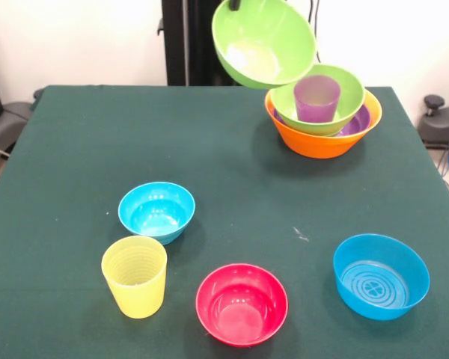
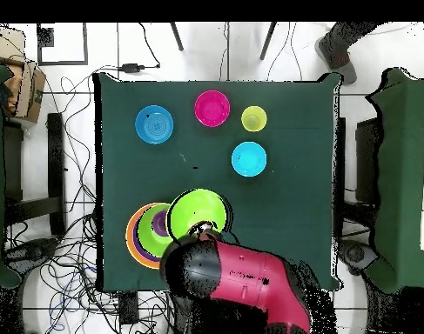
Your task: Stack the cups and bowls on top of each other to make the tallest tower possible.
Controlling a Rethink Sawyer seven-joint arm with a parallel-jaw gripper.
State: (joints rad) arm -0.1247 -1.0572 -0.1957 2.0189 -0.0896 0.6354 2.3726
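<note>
We see the gripper (image 1: pixel 236 4) only at the frame's top edge, clamped on the rim of a tilted lime green bowl (image 1: pixel 263 41) held in the air. Just below it sits the tower (image 1: pixel 323 120): orange base, purple bowl, green bowl, purple cup (image 1: pixel 316 98) (near the table's edge). Farther off across open green cloth (image 1: pixel 232 164) we count two blue bowls (image 1: pixel 156 210), one pink-red bowl (image 1: pixel 242 303), one yellow cup (image 1: pixel 135 275).
</note>
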